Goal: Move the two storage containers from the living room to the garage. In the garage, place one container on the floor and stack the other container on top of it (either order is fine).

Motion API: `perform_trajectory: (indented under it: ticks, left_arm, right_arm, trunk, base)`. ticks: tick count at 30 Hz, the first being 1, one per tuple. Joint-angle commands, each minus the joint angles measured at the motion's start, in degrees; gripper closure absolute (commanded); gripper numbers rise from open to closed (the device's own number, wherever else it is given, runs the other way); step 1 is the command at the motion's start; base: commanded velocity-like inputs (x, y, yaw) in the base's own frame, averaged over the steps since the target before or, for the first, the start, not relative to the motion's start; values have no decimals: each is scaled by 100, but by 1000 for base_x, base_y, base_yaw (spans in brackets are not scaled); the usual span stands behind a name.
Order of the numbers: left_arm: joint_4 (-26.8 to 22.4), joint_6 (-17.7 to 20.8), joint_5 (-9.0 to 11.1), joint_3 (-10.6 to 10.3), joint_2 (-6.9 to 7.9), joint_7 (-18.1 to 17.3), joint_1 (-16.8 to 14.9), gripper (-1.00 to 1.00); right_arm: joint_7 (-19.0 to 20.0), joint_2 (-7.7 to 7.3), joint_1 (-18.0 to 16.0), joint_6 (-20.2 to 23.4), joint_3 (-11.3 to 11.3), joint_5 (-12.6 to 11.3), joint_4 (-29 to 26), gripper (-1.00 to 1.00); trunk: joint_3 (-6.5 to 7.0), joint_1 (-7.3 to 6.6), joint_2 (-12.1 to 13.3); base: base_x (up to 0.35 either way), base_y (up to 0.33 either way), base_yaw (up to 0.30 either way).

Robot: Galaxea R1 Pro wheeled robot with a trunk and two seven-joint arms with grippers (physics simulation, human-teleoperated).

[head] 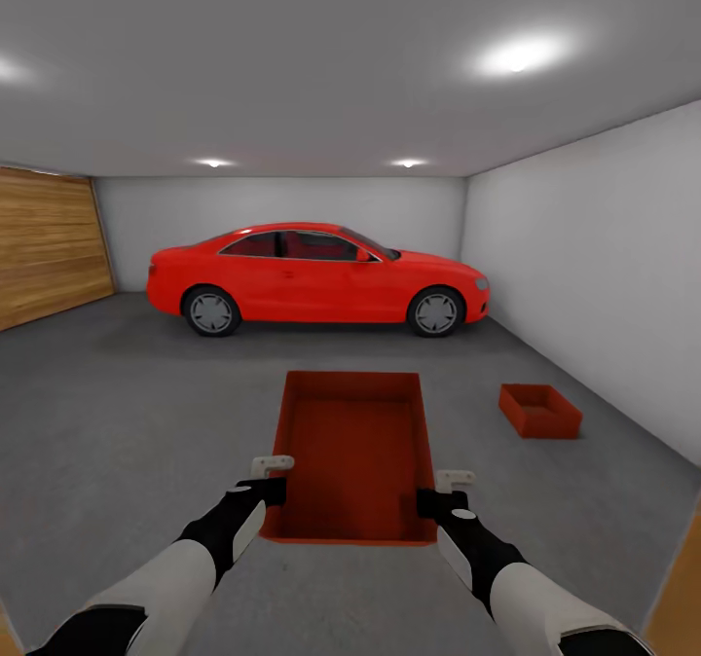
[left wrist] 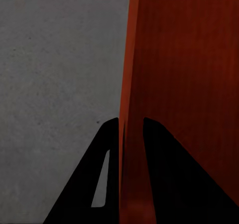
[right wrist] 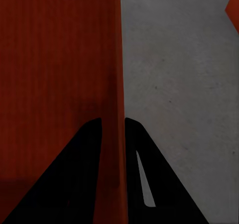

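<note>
Both grippers, left gripper (head: 274, 486) and right gripper (head: 431, 500), pinch the carried container's (head: 355, 452) thin side walls (fingers straddling each wall). The second container (head: 539, 411) sits on the garage floor (head: 117, 413), right of it. Uneven lowering could tilt it off-stack.

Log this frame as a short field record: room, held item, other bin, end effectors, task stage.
room: garage, red car parked ahead
held item: storage container, carried by its side walls
other bin: second container on the floor, ahead to the right
left end effector: shut on left wall
right end effector: shut on right wall
task stage: stacking not yet done
</note>
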Motion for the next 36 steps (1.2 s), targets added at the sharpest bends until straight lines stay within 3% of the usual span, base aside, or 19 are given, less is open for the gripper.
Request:
perform_trajectory:
  ticks: [1, 36]
  left_arm:
    - [-81, -214, -99, 123, 52, 58, -2, 100]
    - [-81, -214, -92, 126, 52, 56, -2, 100]
  right_arm:
    - [-49, -8, 1, -7, -62, -64, 14, 100]
    - [-58, -17, 1, -9, -62, -64, 14, 100]
  trunk:
    - [-3, 5, -4]
    - [-3, 5, -4]
  base:
    - [322, 0, 0]
    - [322, 0, 0]
